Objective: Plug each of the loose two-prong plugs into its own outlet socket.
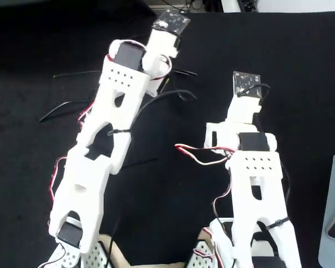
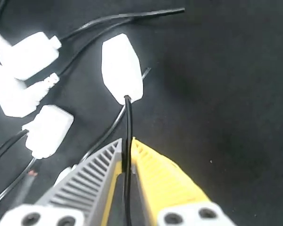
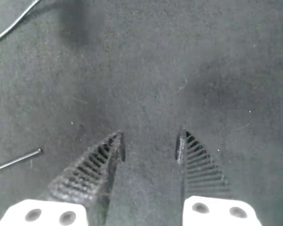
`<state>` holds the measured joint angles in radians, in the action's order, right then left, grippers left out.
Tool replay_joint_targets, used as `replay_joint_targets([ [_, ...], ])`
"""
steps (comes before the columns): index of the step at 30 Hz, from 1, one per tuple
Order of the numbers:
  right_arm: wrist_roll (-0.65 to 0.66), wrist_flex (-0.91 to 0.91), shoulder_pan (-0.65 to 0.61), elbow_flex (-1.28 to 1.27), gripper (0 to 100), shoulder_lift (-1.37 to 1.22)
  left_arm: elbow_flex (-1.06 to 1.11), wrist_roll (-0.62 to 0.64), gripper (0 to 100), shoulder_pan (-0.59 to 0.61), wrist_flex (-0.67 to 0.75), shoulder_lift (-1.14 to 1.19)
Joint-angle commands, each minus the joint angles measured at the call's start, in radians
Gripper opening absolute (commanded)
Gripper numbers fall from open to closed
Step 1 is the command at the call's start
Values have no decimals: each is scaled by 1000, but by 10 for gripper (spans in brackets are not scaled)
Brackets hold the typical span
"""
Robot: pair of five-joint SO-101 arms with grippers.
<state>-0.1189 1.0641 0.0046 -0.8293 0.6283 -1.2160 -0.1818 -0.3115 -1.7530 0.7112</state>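
Your left end effector (image 2: 127,143) is pinched tight on the black cord (image 2: 128,117) just behind a white plug (image 2: 121,68) hanging above the worktop (image 3: 212,56), and the left arm (image 1: 114,111) is stretched far forward. Your right end effector (image 3: 150,141) hangs empty above the worktop, jaws spread.

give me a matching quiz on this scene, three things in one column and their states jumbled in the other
Things:
1. left pincer
2. right pincer
3. connector

States:
a. open above bare cloth
b. white, at the far end of the held cord
c. shut on a black cord

Pairs: 1-c, 2-a, 3-b
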Motion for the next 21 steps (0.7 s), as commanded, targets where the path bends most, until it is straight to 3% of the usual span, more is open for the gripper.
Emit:
replay_joint_targets([
  [1,-3,-14,14,-1,177,31,71,-15,28,16,-11,-153],
  [14,-3,-14,14,-8,177,31,737,-75,28,-28,-8,-787],
  [21,-3,-14,12,-8,177,31,1244,-218,28,-27,63,-1160],
])
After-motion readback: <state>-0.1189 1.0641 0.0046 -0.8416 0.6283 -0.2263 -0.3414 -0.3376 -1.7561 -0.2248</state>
